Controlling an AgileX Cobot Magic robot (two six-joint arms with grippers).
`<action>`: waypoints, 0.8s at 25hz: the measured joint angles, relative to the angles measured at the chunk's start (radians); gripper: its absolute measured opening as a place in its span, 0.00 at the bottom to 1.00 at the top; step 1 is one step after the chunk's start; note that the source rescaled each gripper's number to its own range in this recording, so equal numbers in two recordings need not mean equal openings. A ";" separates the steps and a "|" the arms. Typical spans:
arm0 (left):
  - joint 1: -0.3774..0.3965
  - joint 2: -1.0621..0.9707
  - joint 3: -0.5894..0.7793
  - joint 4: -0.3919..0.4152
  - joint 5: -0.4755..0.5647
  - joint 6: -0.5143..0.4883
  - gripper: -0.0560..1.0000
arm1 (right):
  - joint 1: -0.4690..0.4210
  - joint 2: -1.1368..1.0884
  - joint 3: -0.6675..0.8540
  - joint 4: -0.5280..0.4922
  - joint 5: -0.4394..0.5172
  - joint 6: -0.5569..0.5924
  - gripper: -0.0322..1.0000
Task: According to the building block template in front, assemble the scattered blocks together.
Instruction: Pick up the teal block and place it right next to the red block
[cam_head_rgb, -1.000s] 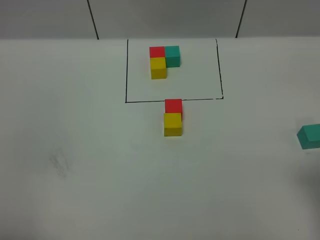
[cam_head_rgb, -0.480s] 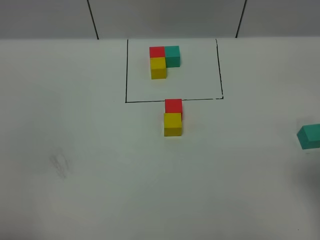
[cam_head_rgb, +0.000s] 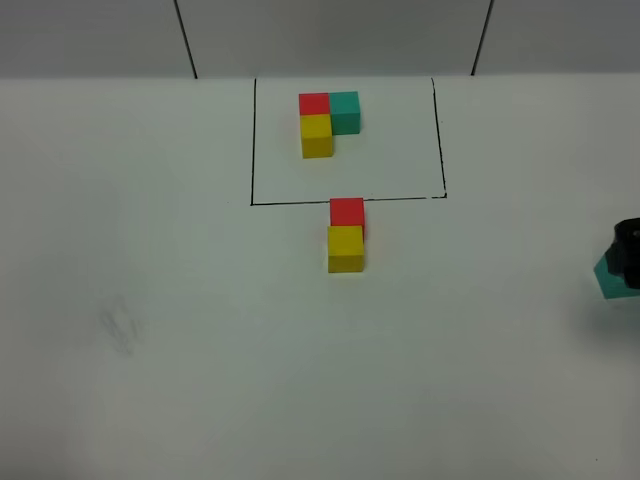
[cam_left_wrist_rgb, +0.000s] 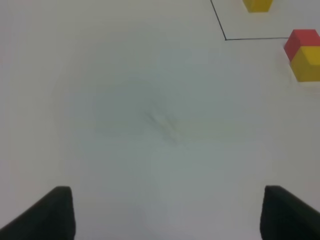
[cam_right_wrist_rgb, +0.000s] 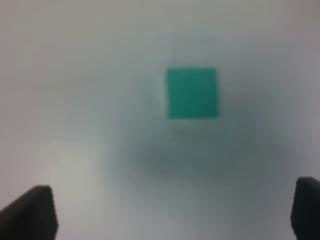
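Note:
The building block template (cam_head_rgb: 328, 120) is an L of red, teal and yellow cubes inside a thin black rectangle at the back. Of the scattered blocks, the red cube (cam_head_rgb: 347, 212) and yellow cube (cam_head_rgb: 345, 249) touch each other just in front of the outline. They also show in the left wrist view, red (cam_left_wrist_rgb: 302, 41) and yellow (cam_left_wrist_rgb: 307, 64). The teal cube (cam_head_rgb: 605, 276) sits at the far right edge, partly covered by my right gripper (cam_head_rgb: 627, 255). In the right wrist view the open right gripper (cam_right_wrist_rgb: 167, 212) hovers above the teal cube (cam_right_wrist_rgb: 192, 93). My left gripper (cam_left_wrist_rgb: 167, 215) is open and empty over bare table.
The white table (cam_head_rgb: 200, 330) carries a faint scuff mark (cam_head_rgb: 120, 328) at the left. Its back edge meets a grey wall (cam_head_rgb: 330, 35). The black outline's front line (cam_head_rgb: 300, 202) runs just behind the red cube.
The black right gripper has come into the exterior view at the right edge and now covers part of the teal cube. The cubes have not moved.

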 joint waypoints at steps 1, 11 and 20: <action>0.000 0.000 0.000 0.000 0.000 0.000 0.79 | -0.016 0.021 0.000 0.047 -0.027 -0.044 0.90; 0.000 0.000 0.000 0.000 0.000 0.000 0.78 | -0.069 0.179 0.000 0.126 -0.132 -0.158 0.87; 0.000 0.000 0.000 0.000 0.000 0.000 0.78 | -0.074 0.372 -0.105 0.102 -0.148 -0.158 0.86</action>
